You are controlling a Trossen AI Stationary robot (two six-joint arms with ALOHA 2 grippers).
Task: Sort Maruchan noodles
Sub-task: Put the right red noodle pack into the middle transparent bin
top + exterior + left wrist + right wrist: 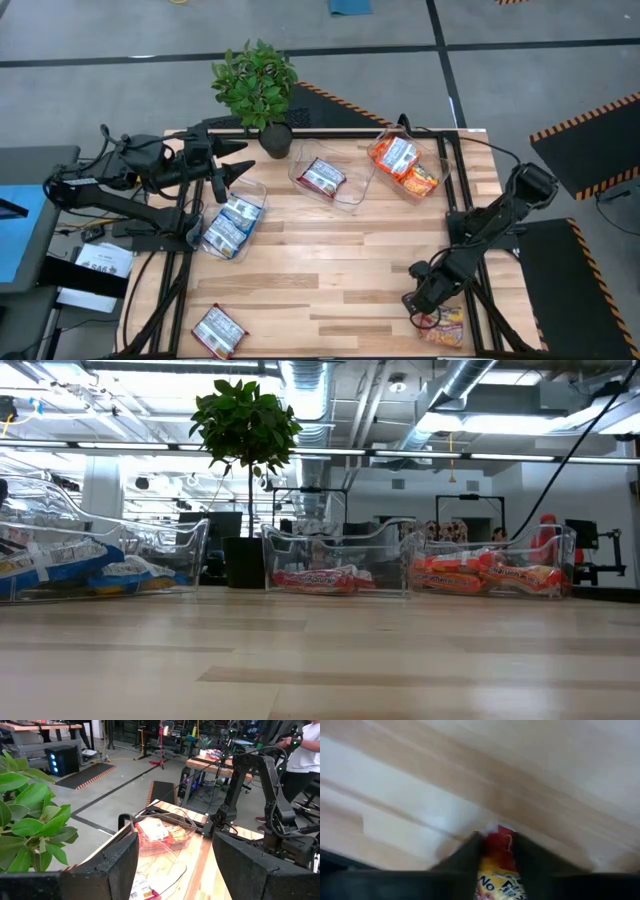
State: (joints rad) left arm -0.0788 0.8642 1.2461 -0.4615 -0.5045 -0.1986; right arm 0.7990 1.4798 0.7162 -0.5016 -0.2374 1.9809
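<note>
My right gripper (418, 306) is low over the table's near right corner, closing on an orange noodle packet (446, 324), which also shows in the right wrist view (498, 870). My left gripper (243, 160) hangs open and empty above the far end of the left clear bin (236, 218), which holds blue-and-white packets (228, 228). The middle bin (352, 192) holds a red-and-white packet (322, 177). The right bin (440, 160) holds orange packets (405, 165). One red-and-white packet (218, 332) lies flat on the table at the near left. My right gripper is closing its two fingers around one narrow end (498, 836) of the orange packet. The fingers slant down at it. The rest of the packet runs back under the gripper. I cannot tell whether it is lifted clear of the table.
A potted plant (258, 85) stands at the far edge beside my left gripper. The three bins stand in a row along the far side. A person (302, 755) stands in the room beyond the table. Bare wood (330, 270) lies in the middle.
</note>
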